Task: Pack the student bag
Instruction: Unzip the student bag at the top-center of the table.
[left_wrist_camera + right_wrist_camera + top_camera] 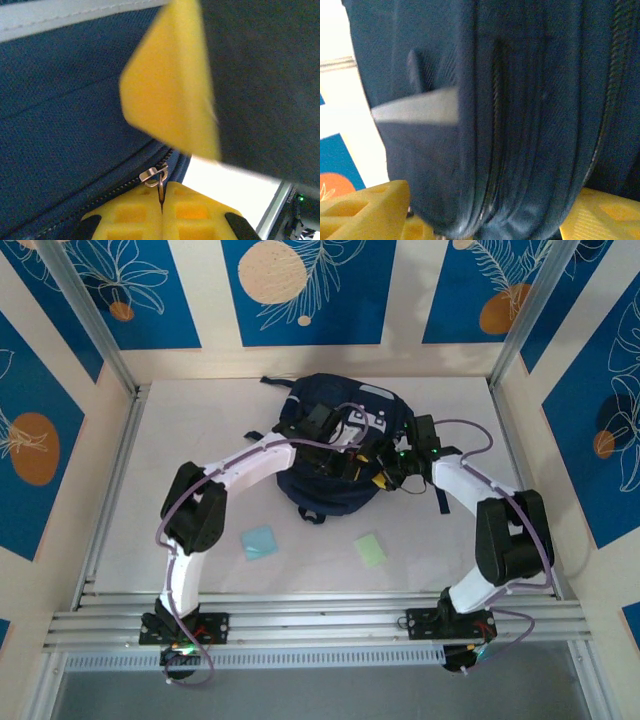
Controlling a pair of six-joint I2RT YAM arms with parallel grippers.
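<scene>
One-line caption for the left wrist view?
Left end effector shut on the small silver metal zipper pull of the dark navy fabric backpack.

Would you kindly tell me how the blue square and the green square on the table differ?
The blue square is light blue; the green square is pale yellow-green. The blue square looks somewhat larger than the green square. The blue square lies to the left of the green square. Both lie flat on the table, clear of the student bag.

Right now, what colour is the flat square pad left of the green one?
Light blue: the flat square pad shows best from the top camera.
</scene>
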